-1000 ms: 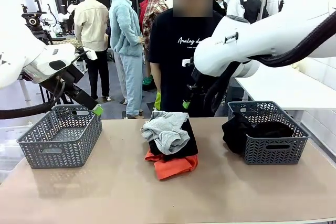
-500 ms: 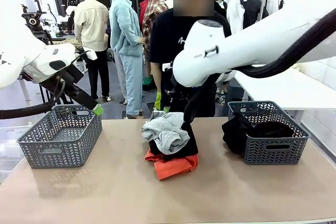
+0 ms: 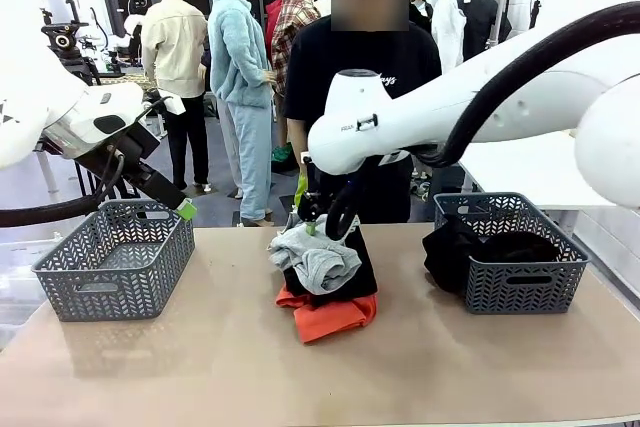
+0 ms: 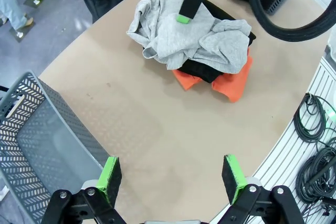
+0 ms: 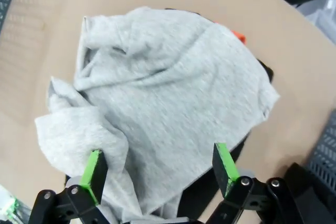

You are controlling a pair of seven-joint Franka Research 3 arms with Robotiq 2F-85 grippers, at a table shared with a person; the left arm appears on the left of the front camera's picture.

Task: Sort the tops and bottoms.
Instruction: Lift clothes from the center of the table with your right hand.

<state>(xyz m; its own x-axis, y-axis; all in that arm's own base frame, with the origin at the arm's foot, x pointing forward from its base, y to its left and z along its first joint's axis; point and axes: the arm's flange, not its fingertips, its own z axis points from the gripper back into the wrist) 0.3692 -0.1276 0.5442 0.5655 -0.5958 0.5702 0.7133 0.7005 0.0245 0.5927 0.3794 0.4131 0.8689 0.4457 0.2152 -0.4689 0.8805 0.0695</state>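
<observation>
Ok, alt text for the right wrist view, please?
The right hand, open, hangs close over a crumpled light grey garment, its green-padded fingers straddling the near edge. The garment tops a pile on the tan table, with slivers of black cloth and orange-red cloth showing beneath.

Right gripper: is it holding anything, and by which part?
Nothing is held. The right gripper stands open over the light grey garment, not closed on it.
</observation>
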